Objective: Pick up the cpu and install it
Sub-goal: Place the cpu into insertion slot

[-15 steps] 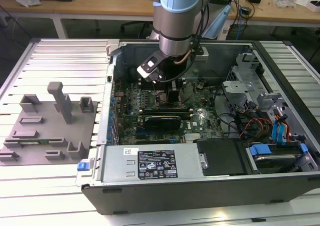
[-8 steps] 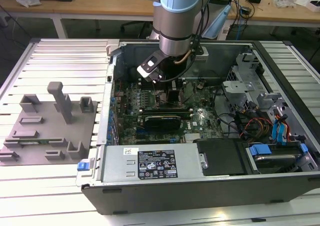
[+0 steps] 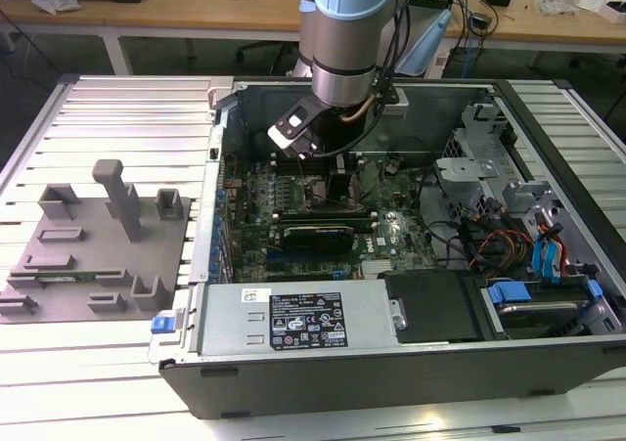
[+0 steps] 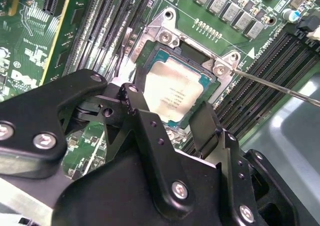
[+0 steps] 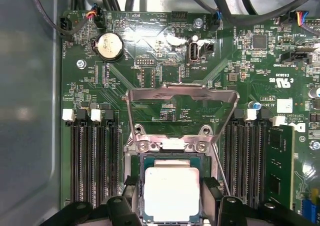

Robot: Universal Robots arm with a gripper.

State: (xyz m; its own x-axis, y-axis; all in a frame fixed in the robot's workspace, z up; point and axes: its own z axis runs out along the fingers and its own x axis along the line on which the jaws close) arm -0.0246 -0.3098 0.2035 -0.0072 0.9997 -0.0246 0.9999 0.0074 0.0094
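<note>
the cpu [image 5: 171,193] lies square in the socket [image 5: 172,146] on the green motherboard [image 5: 150,75], with its pale silvery top facing up. the hand [image 4: 170,108] is part open around it. in both wrist views we see one black finger [image 4: 137,103] beside one edge of the chip and a second finger beside the opposite edge.

the socket's metal load plate [image 5: 182,91] stands tipped up and open. a thin lever rod [image 4: 280,88] juts out just beside the socket, apart from the chip. banks of black memory slots [image 5: 92,161] run along two opposite sides of the socket, and we see a memory stick [image 5: 280,166] seated in a slot farther out. a round coin battery [image 5: 109,46] sits on the board, well apart from the socket.

in the exterior view the arm [image 3: 347,30] hangs from 12 o'clock into the open computer case [image 3: 342,387], over the middle of the board. inside the case, a long silver box [image 3: 293,319] with a black-and-white label lies at 6 o'clock from the arm's wrist. a blue-tabbed drive bay [image 3: 509,292] sits at about 4 o'clock from it. the grey moulded tray [image 3: 98,255] rests on the slatted desk [image 3: 127,109] at 9 o'clock of the case, well apart from the hand.
</note>
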